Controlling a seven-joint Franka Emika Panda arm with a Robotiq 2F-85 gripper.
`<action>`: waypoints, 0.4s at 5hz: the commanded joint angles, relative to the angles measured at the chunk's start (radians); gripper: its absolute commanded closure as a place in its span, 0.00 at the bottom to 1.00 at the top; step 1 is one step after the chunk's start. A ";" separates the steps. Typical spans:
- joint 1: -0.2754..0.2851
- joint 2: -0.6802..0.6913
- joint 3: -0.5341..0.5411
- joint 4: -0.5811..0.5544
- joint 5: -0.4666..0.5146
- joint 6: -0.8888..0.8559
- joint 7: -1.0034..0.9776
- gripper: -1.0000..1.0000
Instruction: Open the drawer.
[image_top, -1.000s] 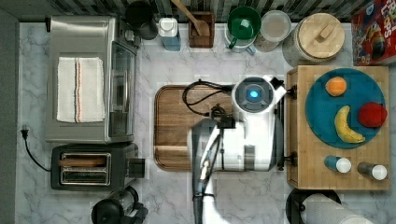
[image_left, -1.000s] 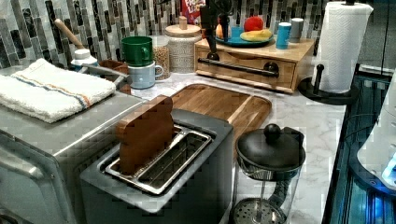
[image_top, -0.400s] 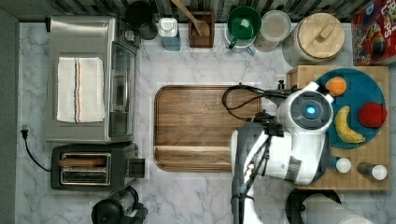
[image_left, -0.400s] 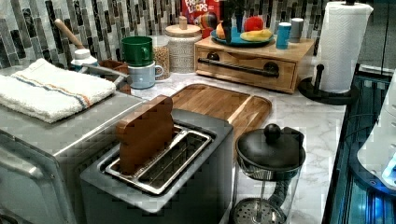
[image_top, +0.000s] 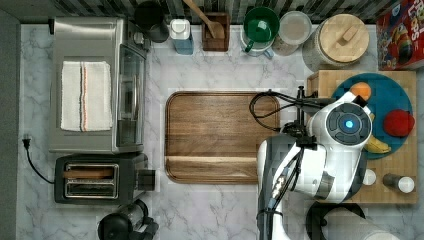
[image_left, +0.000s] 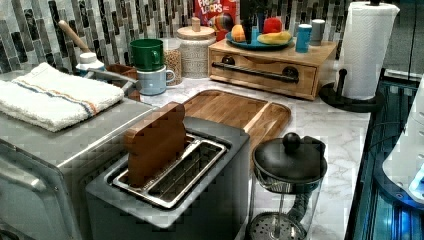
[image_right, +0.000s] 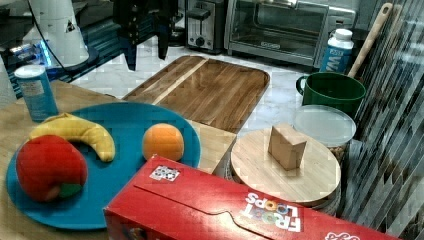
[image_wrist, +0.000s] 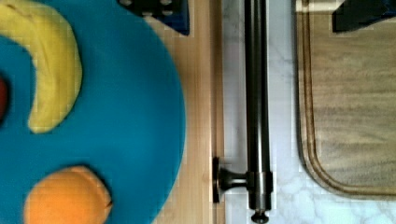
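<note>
Since the earlier frames the arm has travelled across the top view from over the wooden tray (image_top: 220, 135) toward the top view's right, and its white body now sits above the front edge of the drawer (image_left: 270, 67).

Drawer: a light wooden unit at the bench's (image_top: 210, 210) far right edge in the top view, just beside the tray. Its front appears flush with the casing in the left view. The black bar handle (image_wrist: 258, 107) runs along the front on two brackets, one of which is visible in the wrist view.

Tool (image_right: 146, 50): two dark fingers point downward, spread apart with nothing between them. The wrist view looks straight down on the handle, with one fingertip over the drawer top and the other over the tray.

On the drawer top: a blue plate (image_right: 127, 125) carrying a banana (image_right: 80, 132), an orange (image_right: 162, 141) and a red fruit (image_right: 49, 167); a blue shaker (image_right: 36, 92) stands beside the plate.
</note>
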 joint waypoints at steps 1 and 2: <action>0.030 0.035 0.033 0.032 0.054 0.096 -0.007 0.00; 0.029 0.049 0.036 -0.002 0.064 0.162 0.001 0.00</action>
